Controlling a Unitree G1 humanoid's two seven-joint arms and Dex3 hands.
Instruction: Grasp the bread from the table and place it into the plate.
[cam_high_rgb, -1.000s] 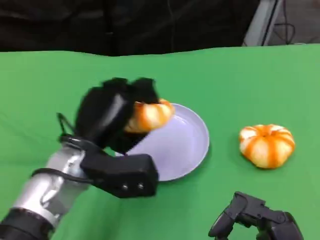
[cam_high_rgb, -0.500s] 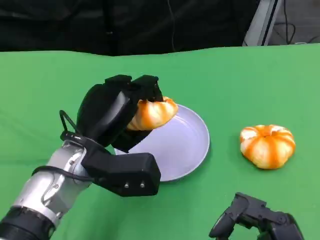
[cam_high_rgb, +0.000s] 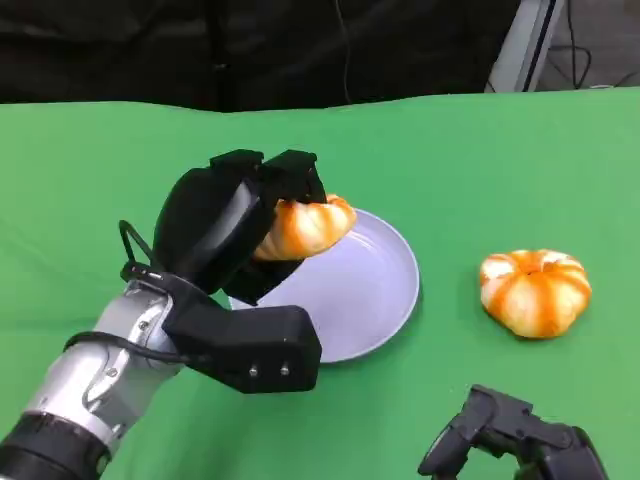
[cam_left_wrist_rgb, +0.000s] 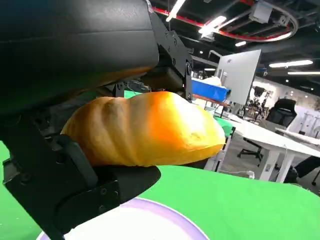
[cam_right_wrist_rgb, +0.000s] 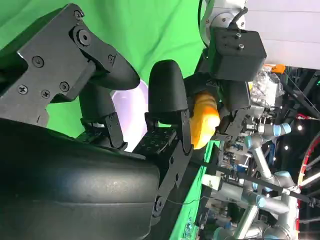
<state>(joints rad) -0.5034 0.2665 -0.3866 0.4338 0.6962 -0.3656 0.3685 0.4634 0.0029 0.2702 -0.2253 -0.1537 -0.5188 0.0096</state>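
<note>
Hardly anything had shifted since half a second earlier: we kept our left hand (cam_high_rgb: 235, 225) closed around the bread (cam_high_rgb: 303, 227), lifted off the green table (cam_high_rgb: 480, 160) and poised over the plate's (cam_high_rgb: 395, 285) left rim, judging it still too close to the edge to let go. Our right hand (cam_high_rgb: 515, 440) waited low by the table's near edge with fingers loosely parted and nothing in them, well apart from a second bun (cam_high_rgb: 535, 290) lying right of the plate.

No text, label, brand, number or sign can be read in any view.
</note>
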